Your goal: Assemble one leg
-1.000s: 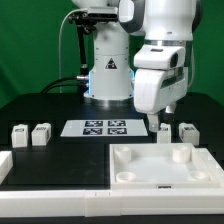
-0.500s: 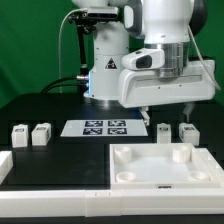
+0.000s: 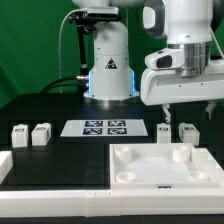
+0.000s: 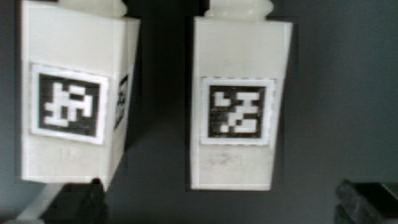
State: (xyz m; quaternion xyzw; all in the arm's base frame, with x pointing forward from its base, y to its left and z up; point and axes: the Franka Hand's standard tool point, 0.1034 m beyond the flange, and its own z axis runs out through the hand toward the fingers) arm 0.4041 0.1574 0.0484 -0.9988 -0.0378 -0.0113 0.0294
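Two legs, small white square posts with black-and-white tags, lie side by side at the exterior view's right [image 3: 163,130] [image 3: 187,131]. Both fill the wrist view, tags facing the camera [image 4: 80,100] [image 4: 240,110]. My gripper [image 3: 186,112] hovers above this pair, open and empty. In the wrist view the gripper [image 4: 221,203] shows only its dark fingertips [image 4: 71,200] at the picture's edge, wide apart and touching neither leg. Two more legs [image 3: 19,135] [image 3: 41,133] lie at the exterior view's left.
The large flat white square piece with corner sockets [image 3: 140,160] lies in front of the right-hand legs. The marker board [image 3: 105,127] lies mid-table. A white U-shaped rail [image 3: 50,205] runs along the front, left and right edges. The robot base [image 3: 108,70] stands behind.
The gripper has come down slightly beside the right-hand legs, turned about its wrist and shifted toward the exterior view's right. It now hangs above both legs. The legs have not moved.
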